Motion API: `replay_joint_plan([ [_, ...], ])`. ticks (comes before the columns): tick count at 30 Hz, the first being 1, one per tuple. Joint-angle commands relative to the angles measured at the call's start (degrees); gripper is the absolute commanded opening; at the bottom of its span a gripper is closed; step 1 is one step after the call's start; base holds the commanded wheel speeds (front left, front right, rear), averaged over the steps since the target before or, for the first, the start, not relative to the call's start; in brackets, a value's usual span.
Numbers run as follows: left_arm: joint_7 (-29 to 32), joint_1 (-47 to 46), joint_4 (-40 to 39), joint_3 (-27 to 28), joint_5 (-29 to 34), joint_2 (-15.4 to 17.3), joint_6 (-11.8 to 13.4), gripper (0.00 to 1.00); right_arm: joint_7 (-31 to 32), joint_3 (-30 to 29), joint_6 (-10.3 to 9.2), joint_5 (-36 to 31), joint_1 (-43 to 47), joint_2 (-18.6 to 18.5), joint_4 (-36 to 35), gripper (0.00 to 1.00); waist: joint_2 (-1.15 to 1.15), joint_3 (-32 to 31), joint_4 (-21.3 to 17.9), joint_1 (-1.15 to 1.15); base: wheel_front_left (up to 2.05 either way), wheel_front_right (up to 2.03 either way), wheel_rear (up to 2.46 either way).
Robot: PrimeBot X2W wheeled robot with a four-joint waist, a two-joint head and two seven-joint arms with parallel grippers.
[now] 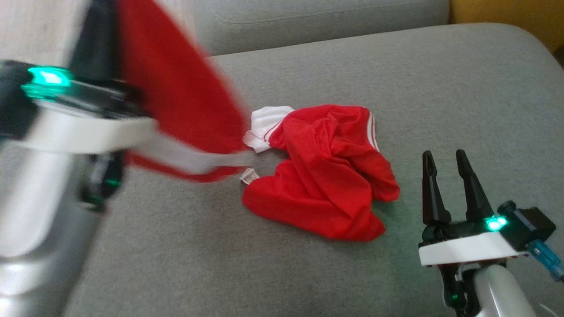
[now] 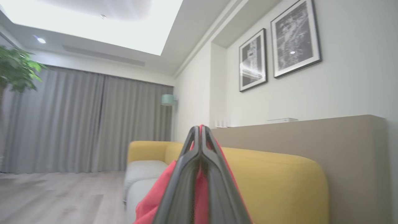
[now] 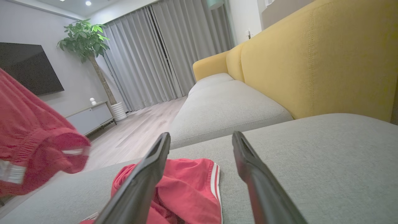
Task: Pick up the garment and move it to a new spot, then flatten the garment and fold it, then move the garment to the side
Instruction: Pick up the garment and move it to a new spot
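Pick-up step: left end effector (image 2: 199,129) clamps one edge of the red garment (image 1: 321,176) up above the grey seat cushion (image 1: 440,88), another red garment bunched on the cushion, right end effector (image 1: 445,160) spread empty beside the heap; next likely needs carrying elsewhere.

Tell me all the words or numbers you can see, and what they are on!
No text can be read.
White tag on the bunched red garment: has some print, too small and blurred to read.
Wall pictures: no words or numbers to make out.
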Motion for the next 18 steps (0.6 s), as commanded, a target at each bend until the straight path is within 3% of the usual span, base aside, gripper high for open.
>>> replay_joint_plan([
  [1, 0.7, -2.9, -2.4, 4.1, 0.6, 4.0, 1.1, 0.0, -0.6, 1.2, 0.44, 0.1, -0.9, -0.3, -1.7, 1.0, 0.0, -0.3, 0.6, 0.01, 0.0, 0.0, 0.0],
  [7, 2.8, 0.5, -2.1, 10.9, 0.8, 12.8, 3.7, 0.0, -0.6, 1.0, 0.44, -0.1, -0.4, -0.3, -1.8, 1.0, 0.0, -0.3, 2.2, 0.01, 0.0, 0.0, 0.0],
  [12, 2.4, 5.5, 2.9, 16.0, 1.6, 19.5, 5.3, 0.0, -0.6, 1.0, 0.44, -0.2, -0.5, -0.3, -1.8, 1.0, 0.0, 0.0, 3.0, 0.01, 0.0, 0.0, 0.0],
  [16, 1.0, 9.9, 9.2, 21.0, -1.9, 21.0, 5.3, 0.0, -0.6, 1.2, 0.44, -0.4, -0.6, -0.3, -1.7, 1.0, 0.0, 0.2, 3.3, 0.01, 0.0, 0.0, 0.0],
  [18, 0.0, 13.2, 13.2, 21.6, -3.5, 20.3, 3.3, 0.0, -0.6, 1.4, 0.44, -0.6, -0.7, -0.3, -1.6, 1.0, 0.0, 0.4, 3.3, 0.01, 0.0, 0.0, 0.0],
])
